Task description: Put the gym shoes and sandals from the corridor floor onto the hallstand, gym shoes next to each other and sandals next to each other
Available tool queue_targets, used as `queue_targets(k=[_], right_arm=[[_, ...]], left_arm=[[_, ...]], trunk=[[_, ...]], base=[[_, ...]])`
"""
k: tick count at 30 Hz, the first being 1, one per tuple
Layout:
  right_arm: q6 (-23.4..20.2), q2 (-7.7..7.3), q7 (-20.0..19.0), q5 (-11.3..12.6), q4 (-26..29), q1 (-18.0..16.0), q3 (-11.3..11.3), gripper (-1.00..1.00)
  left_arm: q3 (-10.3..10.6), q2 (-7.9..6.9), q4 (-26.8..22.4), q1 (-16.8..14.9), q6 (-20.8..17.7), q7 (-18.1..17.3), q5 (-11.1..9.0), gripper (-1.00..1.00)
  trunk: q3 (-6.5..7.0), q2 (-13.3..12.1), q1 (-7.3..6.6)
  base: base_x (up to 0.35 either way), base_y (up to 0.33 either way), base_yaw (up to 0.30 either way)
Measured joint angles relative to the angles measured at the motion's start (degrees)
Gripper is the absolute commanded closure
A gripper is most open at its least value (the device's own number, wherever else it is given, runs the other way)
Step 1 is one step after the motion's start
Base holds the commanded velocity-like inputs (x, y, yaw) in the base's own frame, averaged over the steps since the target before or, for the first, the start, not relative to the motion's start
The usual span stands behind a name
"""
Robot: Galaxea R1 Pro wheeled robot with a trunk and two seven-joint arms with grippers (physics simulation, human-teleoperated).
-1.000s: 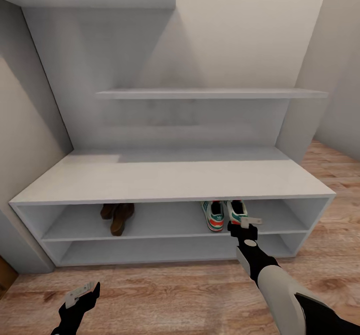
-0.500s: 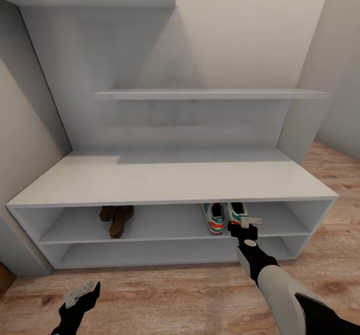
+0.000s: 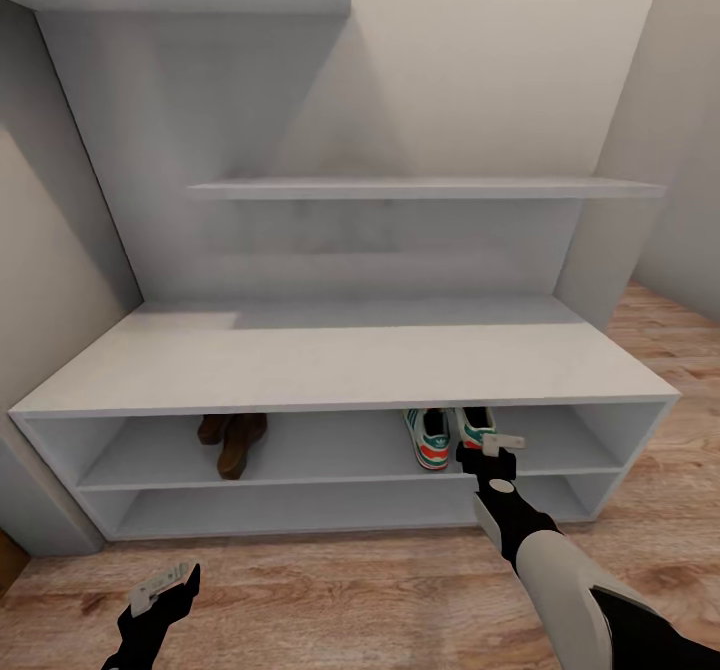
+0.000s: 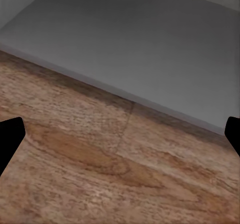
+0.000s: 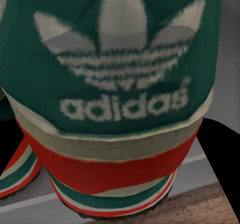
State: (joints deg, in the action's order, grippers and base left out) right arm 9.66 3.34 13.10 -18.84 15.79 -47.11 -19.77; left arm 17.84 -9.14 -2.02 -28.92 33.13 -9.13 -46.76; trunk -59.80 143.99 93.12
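Observation:
The pale hallstand (image 3: 340, 355) fills the head view, and both pairs are on its upper low shelf. The two brown sandals (image 3: 232, 440) lie together at the left. The two gym shoes sit side by side at the right, heels outward: one (image 3: 430, 437) and the other (image 3: 477, 424). My right gripper (image 3: 487, 448) straddles the heel of the right-hand gym shoe (image 5: 115, 63), fingers (image 5: 222, 154) against its sides. That shoe rests on the shelf. Low over the corridor floor (image 3: 350, 590), my left gripper (image 3: 165, 585) hangs open and empty.
The hallstand's bottom shelf (image 3: 300, 505) is bare, as are its broad top and the wall shelf (image 3: 420, 188) above. Walls close in at the left and right of the unit. Wood floor (image 4: 100, 169) runs up to the rack's base.
The whole head view has crept slightly closer to the rack. Neither arm nor any shoe has visibly moved.

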Motion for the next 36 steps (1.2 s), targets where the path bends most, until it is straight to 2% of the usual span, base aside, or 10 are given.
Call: queue_targets(k=[12, 21, 36], right_arm=[[0.00, -0.03, 0.02, -0.09, -0.06, 0.00, 0.00, 1.00], [0.00, -0.93, 0.00, -0.08, -0.06, -0.01, -0.02, 1.00], [0.00, -1.23, 0.00, -0.08, -0.06, 0.00, 0.04, 1.00]], left_arm=[[0.00, 0.00, 0.00, 0.00, 0.00, 0.00, 0.02, -1.00], [0.00, 0.00, 0.00, 0.00, 0.00, -0.01, 0.03, -1.00], [0.00, 0.06, 0.00, 0.00, 0.00, 0.01, 0.05, -1.00]], trunk=[[0.00, 0.00, 0.00], [0.00, 0.00, 0.00], [0.00, 0.00, 0.00]], base=[[0.000, 0.000, 0.000], [0.000, 0.000, 0.000], [0.000, 0.000, 0.000]])
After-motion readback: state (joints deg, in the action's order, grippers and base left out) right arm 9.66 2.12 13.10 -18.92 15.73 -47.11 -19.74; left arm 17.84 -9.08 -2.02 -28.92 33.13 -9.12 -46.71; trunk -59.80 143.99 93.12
